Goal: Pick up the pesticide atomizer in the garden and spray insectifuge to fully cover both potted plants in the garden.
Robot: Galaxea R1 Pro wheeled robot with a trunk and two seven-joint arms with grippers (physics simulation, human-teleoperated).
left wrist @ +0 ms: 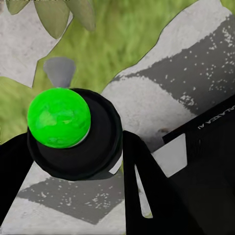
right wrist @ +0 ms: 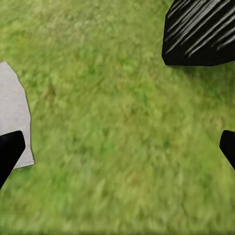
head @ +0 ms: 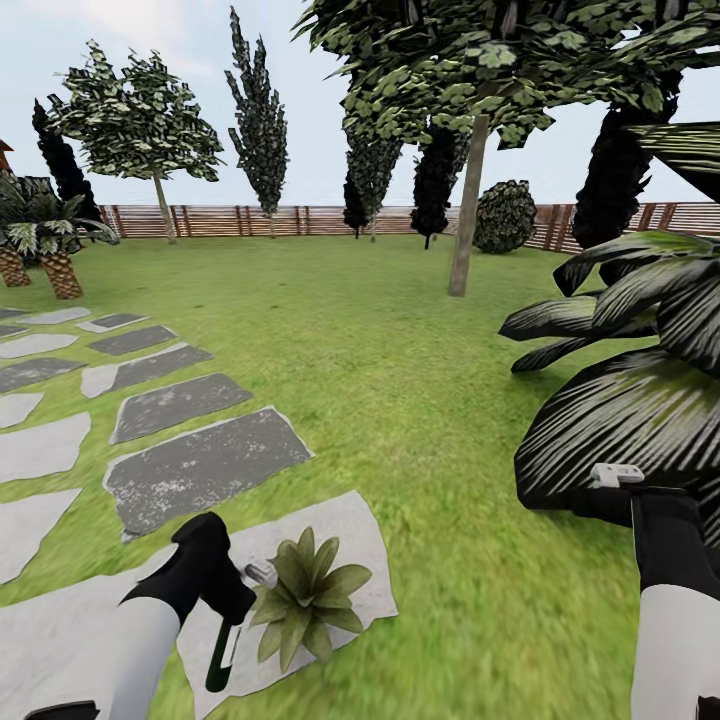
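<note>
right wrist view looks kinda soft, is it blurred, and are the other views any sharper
Right wrist view: the grass is smeared, with little blade detail. Left wrist view: the green atomizer up close looks sharp, with speckled paving behind it. Head view: crisp nearby, flat even light, no strong shadow under the potted plant.

One potted plant [head: 305,598], one atomizer [head: 228,640] — two grippers — many paving slabs [head: 205,465].

Open grass [head: 420,400] ahead is wide clear; dark palm fronds [head: 630,400] crowd the right side (low rosette [head: 305,598] sits bottom-left).
</note>
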